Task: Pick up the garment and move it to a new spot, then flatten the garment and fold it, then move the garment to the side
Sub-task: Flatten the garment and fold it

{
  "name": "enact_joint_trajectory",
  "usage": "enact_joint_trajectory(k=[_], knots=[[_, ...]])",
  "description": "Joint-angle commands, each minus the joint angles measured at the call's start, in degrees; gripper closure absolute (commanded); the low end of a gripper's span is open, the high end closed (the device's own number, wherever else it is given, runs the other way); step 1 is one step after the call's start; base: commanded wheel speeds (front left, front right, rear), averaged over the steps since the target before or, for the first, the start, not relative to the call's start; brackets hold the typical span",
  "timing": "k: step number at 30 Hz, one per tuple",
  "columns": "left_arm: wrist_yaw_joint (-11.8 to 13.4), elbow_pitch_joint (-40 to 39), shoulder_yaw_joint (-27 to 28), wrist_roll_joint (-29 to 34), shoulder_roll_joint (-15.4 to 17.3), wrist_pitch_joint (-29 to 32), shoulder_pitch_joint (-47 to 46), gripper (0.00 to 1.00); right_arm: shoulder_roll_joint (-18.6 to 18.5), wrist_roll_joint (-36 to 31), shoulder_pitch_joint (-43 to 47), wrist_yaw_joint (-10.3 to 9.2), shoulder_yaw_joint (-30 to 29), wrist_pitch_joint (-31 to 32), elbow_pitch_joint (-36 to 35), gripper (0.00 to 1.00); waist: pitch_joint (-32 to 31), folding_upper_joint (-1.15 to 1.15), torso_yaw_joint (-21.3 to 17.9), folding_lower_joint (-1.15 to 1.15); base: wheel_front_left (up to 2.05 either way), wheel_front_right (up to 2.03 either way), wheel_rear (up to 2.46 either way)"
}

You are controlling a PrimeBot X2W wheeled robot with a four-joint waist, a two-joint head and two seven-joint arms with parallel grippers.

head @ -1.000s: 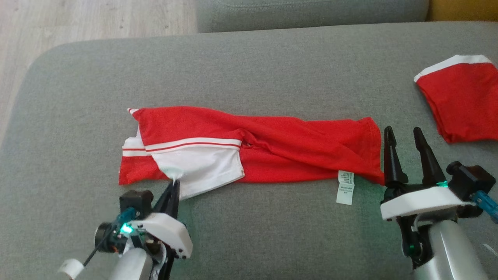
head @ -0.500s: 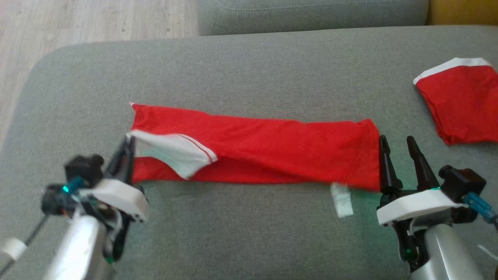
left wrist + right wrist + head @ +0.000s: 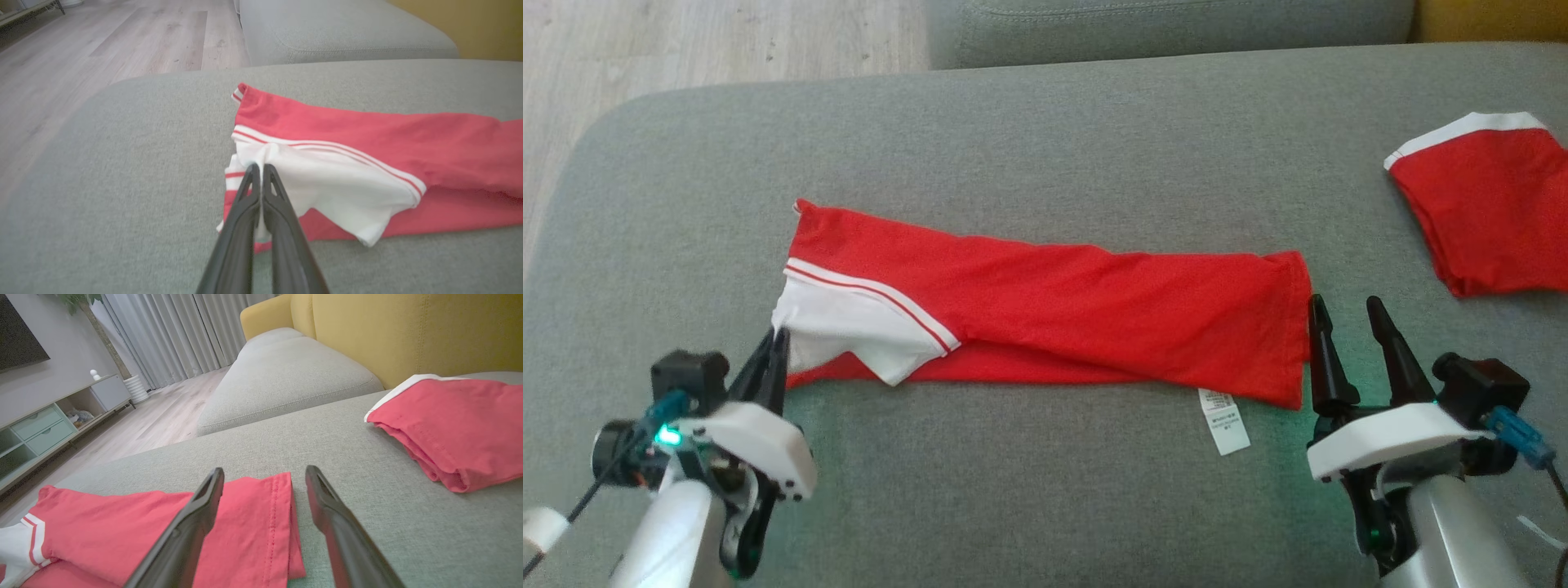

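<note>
The garment (image 3: 1078,318) is a red shirt with white striped sleeves, lying as a long band across the grey cushion (image 3: 1013,139). My left gripper (image 3: 778,335) is shut on the white sleeve (image 3: 849,314) at the band's left end; the left wrist view shows the fabric (image 3: 367,139) puckered at the closed tips (image 3: 259,167). My right gripper (image 3: 1343,304) stands open at the right hem, its fingers straddling the hem's edge (image 3: 282,522) with nothing held. A white care label (image 3: 1225,420) sticks out from the near edge.
Another folded red garment (image 3: 1486,204) lies at the cushion's far right. Wooden floor (image 3: 686,41) runs beyond the cushion's rounded left corner. A second grey cushion (image 3: 1168,24) and a yellow sofa back (image 3: 408,330) stand behind.
My left gripper has dragged the white sleeve leftward to the band's left end, and the red cloth lies smoother. The right gripper has stayed open at the hem.
</note>
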Motion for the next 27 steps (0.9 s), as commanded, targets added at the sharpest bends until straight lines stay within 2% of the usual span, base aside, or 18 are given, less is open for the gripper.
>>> enact_joint_trajectory(k=[1,8,9,10,13,24,27], knots=[[0.4,-1.6,2.1,-0.3,1.6,-0.4,-1.3,1.0,-0.1,-0.1,-1.9,0.21,1.3,0.1,-1.6,0.0,0.0,0.0,0.2,0.0,0.0,0.0,0.0],[0.6,-0.5,0.9,-0.9,1.1,1.8,1.1,1.0,-0.1,-0.4,-2.2,0.21,0.8,0.5,-1.6,0.0,0.0,0.0,1.2,0.0,0.0,0.0,0.0],[0.7,-0.2,0.4,-0.5,1.3,2.5,1.3,0.52,-0.1,-0.4,-2.2,0.21,0.9,0.6,-1.6,0.0,-0.1,0.0,1.3,0.0,0.0,0.0,0.0],[0.9,-0.2,0.0,-0.1,1.3,2.6,1.3,0.0,-0.1,-0.4,-2.2,0.21,1.0,0.6,-1.5,0.0,-0.1,0.0,1.4,0.0,0.0,0.0,0.0],[1.6,-0.7,-0.2,0.3,0.7,1.1,1.1,0.0,-0.1,-0.4,-2.3,0.21,1.1,0.6,-1.6,0.0,-0.3,0.0,1.6,0.0,0.0,0.0,0.0],[5.9,-8.9,-0.2,2.8,-3.9,-16.3,2.0,0.0,-0.1,-0.6,-1.4,0.21,2.1,-3.0,-3.7,0.0,-2.2,0.0,2.4,0.0,0.0,0.0,0.0],[6.2,-11.0,-0.8,3.3,-5.4,-19.1,3.3,0.0,-0.1,-0.7,-0.9,0.21,2.4,-3.8,-4.5,0.0,-2.5,0.0,2.7,0.0,0.0,0.0,0.0]])
